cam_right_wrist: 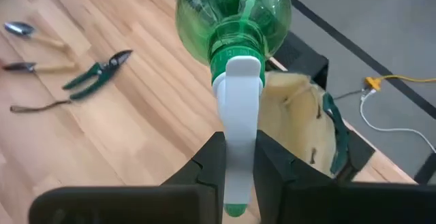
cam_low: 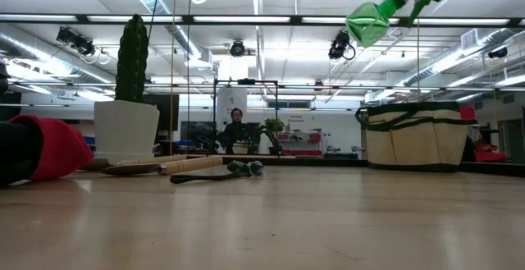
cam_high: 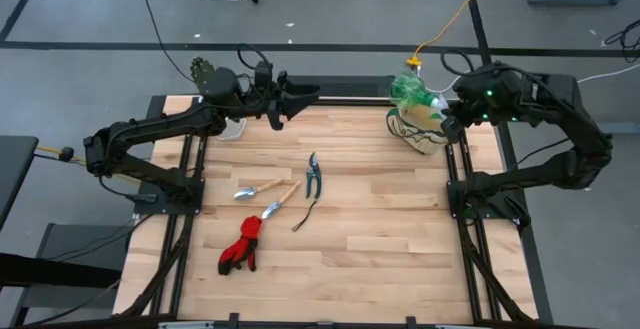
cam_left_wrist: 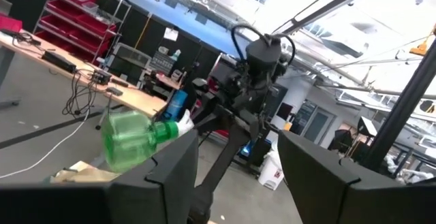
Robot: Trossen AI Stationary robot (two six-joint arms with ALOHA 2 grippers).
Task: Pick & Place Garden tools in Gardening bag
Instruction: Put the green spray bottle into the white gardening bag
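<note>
Right claw [cam_right_wrist: 238, 163] clamps the green sprayer [cam_right_wrist: 234, 20] by its white head, above the gardening bag [cam_right_wrist: 306, 132].

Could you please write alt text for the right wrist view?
The right claw grips a green sprayer by its white head, held above the open beige gardening bag. Pruning shears and two trowels lie farther off on the wooden table.
</note>
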